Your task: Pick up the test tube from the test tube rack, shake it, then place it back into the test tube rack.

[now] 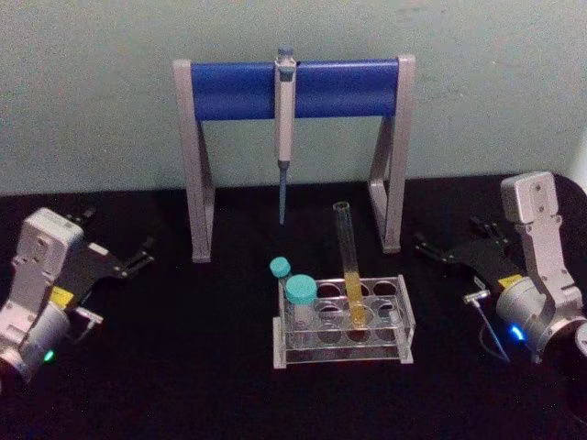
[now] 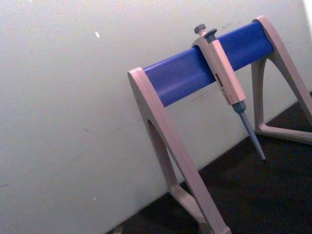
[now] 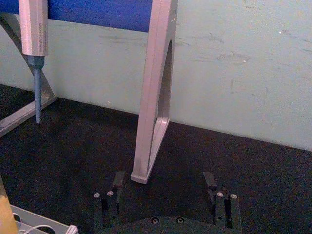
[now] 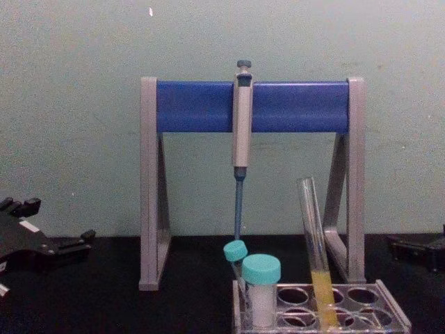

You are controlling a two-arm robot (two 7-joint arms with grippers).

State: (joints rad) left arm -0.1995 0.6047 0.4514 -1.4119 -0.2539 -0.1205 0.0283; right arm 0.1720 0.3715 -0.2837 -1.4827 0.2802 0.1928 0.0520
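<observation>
Head view first: I see the test tube (image 1: 349,266) standing in the test tube rack (image 1: 342,323), leaning a little, yellow-orange liquid in its lower part, in a middle hole. Two teal-capped tubes (image 1: 299,298) sit at the rack's left end. Pipette stand (image 1: 293,147) is behind the rack, pipette (image 1: 284,124) hanging from its blue bar. Left gripper (image 1: 142,254) is well off to the rack's left, fingers look spread a bit, nothing in them. Right gripper (image 1: 431,249) is to the rack's right, near but apart, empty; I can't judge its opening here.

Left wrist view: the stand (image 2: 195,97) and pipette (image 2: 226,83) against the wall, black table (image 2: 253,195) below.

Right wrist view: right gripper (image 3: 165,183) with both fingers (image 3: 118,181) wide apart, nothing between them, pointing at a stand leg (image 3: 153,97). Rack corner (image 3: 39,225) at the frame edge.

Chest view: tube (image 4: 316,254) in the rack (image 4: 320,306), tilted, rim well above the capped ones (image 4: 261,285). Left gripper (image 4: 73,243) low at the left edge over the table.
</observation>
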